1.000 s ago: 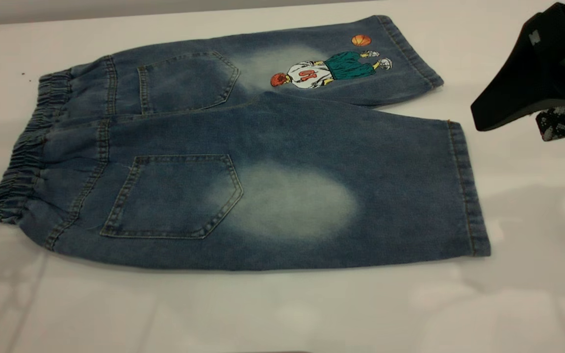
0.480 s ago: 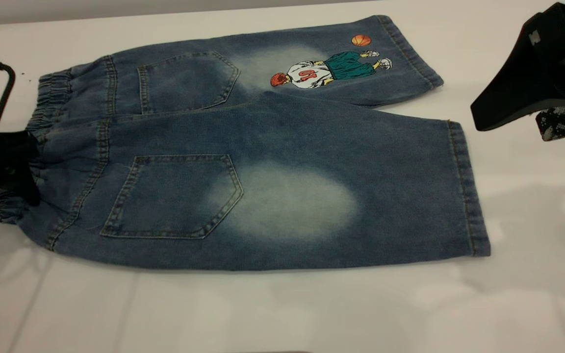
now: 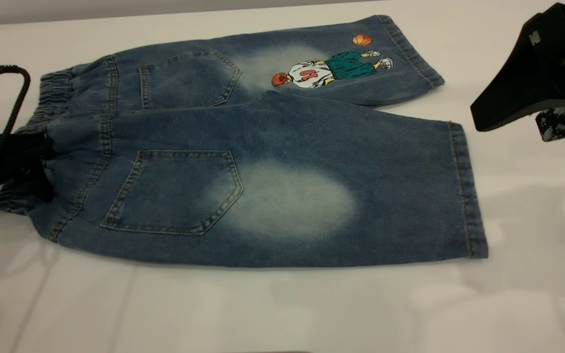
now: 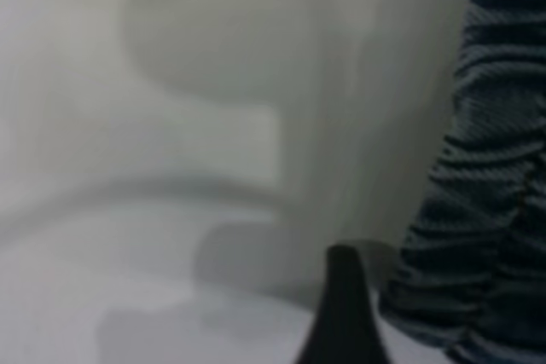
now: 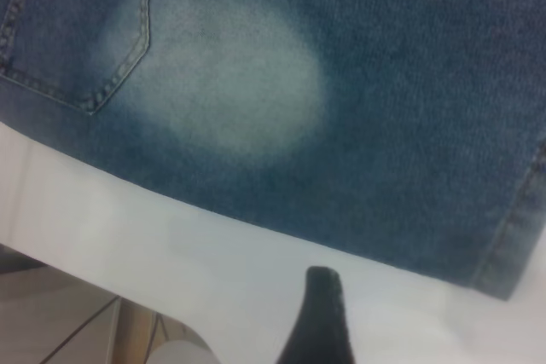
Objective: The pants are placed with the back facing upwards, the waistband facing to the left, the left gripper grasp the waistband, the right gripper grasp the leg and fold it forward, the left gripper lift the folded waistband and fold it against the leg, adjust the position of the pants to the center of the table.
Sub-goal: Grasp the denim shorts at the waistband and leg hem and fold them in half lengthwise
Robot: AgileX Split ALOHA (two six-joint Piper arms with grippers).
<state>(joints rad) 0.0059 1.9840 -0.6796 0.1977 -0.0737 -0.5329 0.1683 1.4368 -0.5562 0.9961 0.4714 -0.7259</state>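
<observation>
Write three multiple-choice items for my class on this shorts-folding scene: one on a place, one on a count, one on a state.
1. Where is the left black robot hand?
A. at the gathered waistband
B. at the leg hem
C. over the cartoon print

2. How many back pockets show on the blue denim shorts?
A. one
B. two
C. three

3. How do the shorts lie on the white table?
A. folded in half
B. rolled up
C. spread flat

Answers: 1 A, the hand sits at the puckered band; 2 B, two stitched pockets are visible; 3 C, both legs lie unfolded. The right black robot hand hangs beyond the hems.
</observation>
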